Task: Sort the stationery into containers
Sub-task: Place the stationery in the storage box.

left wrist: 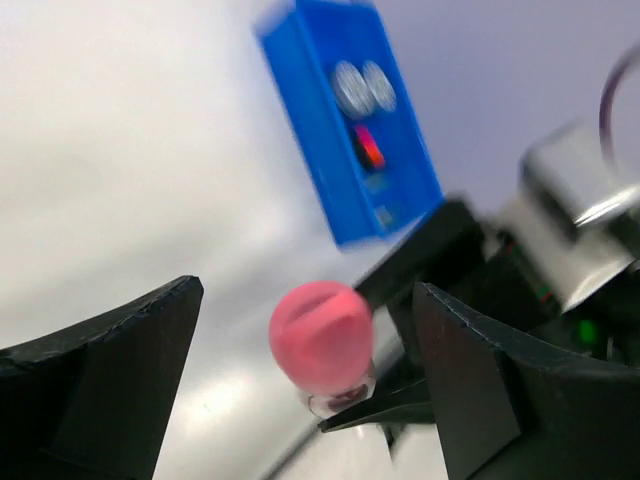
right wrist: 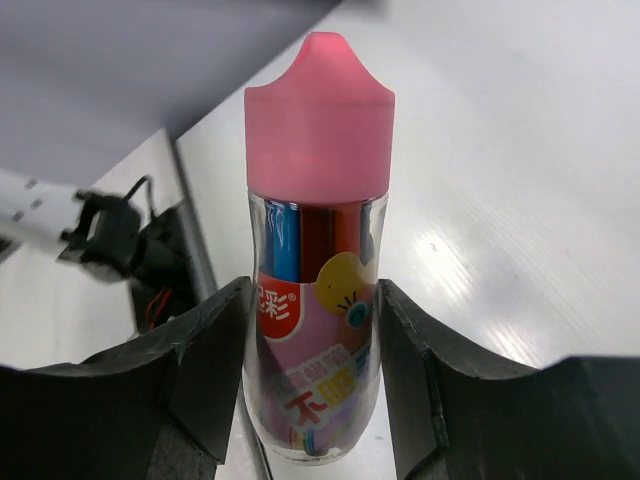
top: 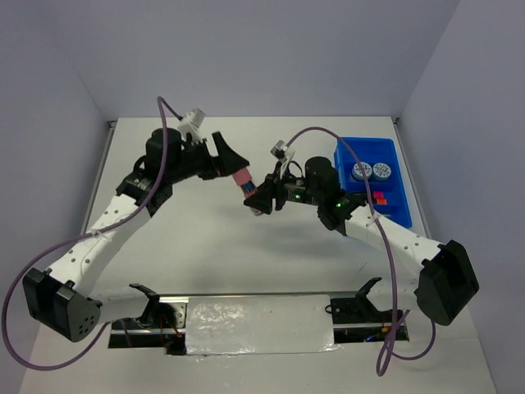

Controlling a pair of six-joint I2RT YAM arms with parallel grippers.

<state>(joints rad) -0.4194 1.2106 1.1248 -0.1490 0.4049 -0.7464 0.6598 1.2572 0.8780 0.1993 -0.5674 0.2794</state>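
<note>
The pink-topped tube (right wrist: 318, 300), clear with coloured pens inside, is held above the table by my right gripper (right wrist: 315, 330), shut on its lower body. In the top view the tube (top: 243, 180) points up-left from the right gripper (top: 261, 199) toward my left gripper (top: 232, 163). In the left wrist view the tube's pink cap (left wrist: 322, 335) sits between the wide-open jaws of the left gripper (left wrist: 305, 310), touching neither. The blue tray (top: 353, 148) stands at the far right and holds two patterned rolls (top: 371, 171) and a red-capped item (top: 379, 198).
The tray also shows in the left wrist view (left wrist: 305, 120), behind the right arm (left wrist: 560, 250). The purple cables (top: 168, 131) loop over both arms. The mount plate (top: 258, 324) lies along the near edge. The table's left edge rail (right wrist: 195, 240) shows in the right wrist view.
</note>
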